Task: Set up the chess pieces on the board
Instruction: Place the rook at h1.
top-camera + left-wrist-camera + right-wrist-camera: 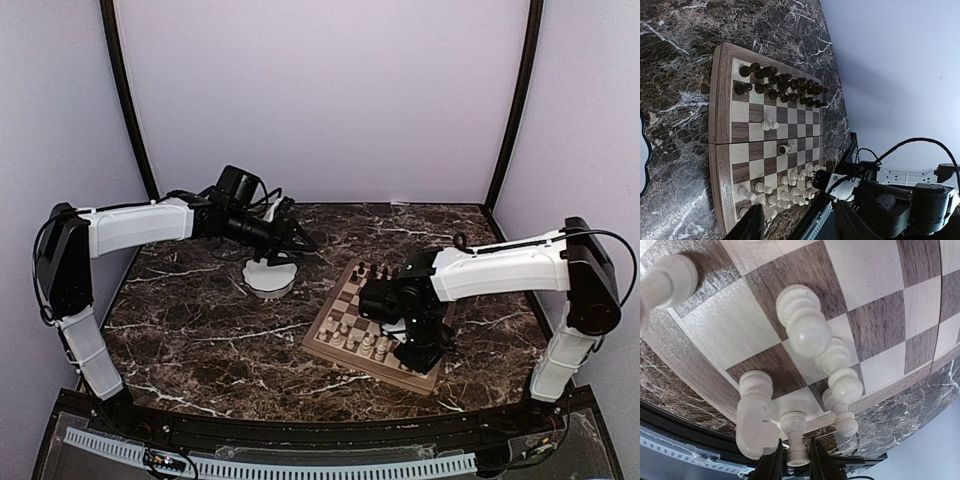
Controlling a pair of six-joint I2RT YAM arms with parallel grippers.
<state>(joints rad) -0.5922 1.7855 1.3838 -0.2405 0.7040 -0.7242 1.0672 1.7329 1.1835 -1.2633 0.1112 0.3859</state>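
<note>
- The right jaws sat low at the near edge of the board [322, 345], closed narrow on a pale piece [794, 432]. They pinched it up by the head, and its base looked to be on a light edge square.
- My read: this was the set-down of a back-row man. I'd have pressed it straight down until the base sat flat and centred in its square, then opened only a crack.
- It was a tight spot though. A taller pale neighbour [754, 412] stood just beside it on one side, and a row of other pale men [840, 382] ran off on the other. Opening wide or sliding out sideways could easily have tipped one, so straight up was the way out.
- The left jaws were wide and held nothing. They hung near the white bowl [268, 278] on the worktop [200, 330], well apart from the board.
- The rest of the chess pieces [790, 177] were mostly on the board. The dark ones [785, 85] filled two rows at the far side and the pale ones crowded the near side.
- One pale stray [769, 125] stood upright mid-board.
- Another piece [784, 149] close by looked tipped over, but I couldn't tell for sure.
- Those two probably needed sorting next.
</note>
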